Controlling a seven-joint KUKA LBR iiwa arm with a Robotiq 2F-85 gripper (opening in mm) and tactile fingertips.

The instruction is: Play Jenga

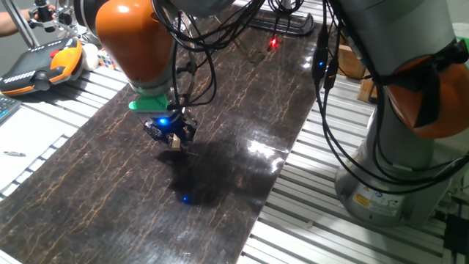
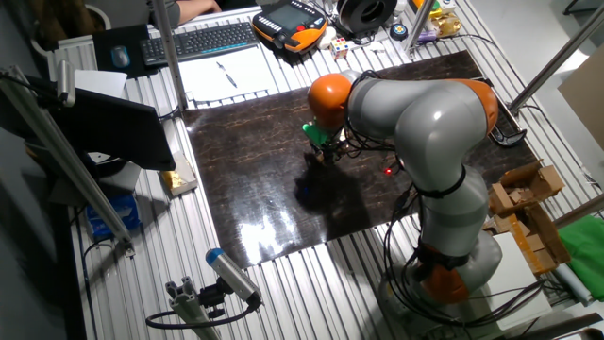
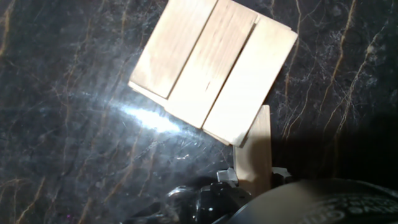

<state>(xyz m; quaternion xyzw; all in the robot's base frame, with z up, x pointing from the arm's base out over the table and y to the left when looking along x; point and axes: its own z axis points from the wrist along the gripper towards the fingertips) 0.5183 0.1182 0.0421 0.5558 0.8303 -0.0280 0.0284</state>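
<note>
In the hand view the Jenga stack [image 3: 214, 65] lies on the dark mat, its top layer three pale wooden blocks side by side. My gripper [image 3: 254, 177] is shut on a single pale block [image 3: 256, 146] just beside the stack's near corner. The block's far end reaches under the top layer's edge; I cannot tell whether it is still inside the stack. In one fixed view the gripper [image 1: 174, 139] hangs low over the mat with the pale block [image 1: 176, 144] at its tips, and it hides the stack. In the other fixed view the gripper [image 2: 324, 151] is small and the stack does not show.
The dark marbled mat [image 1: 242, 95] covers the table's middle. An orange teach pendant [image 2: 293, 24], a keyboard [image 2: 203, 40] and a sheet of paper [image 2: 226, 74] lie at one end. Wooden pieces [image 2: 524, 203] sit off the mat beside my arm's base [image 2: 453, 264].
</note>
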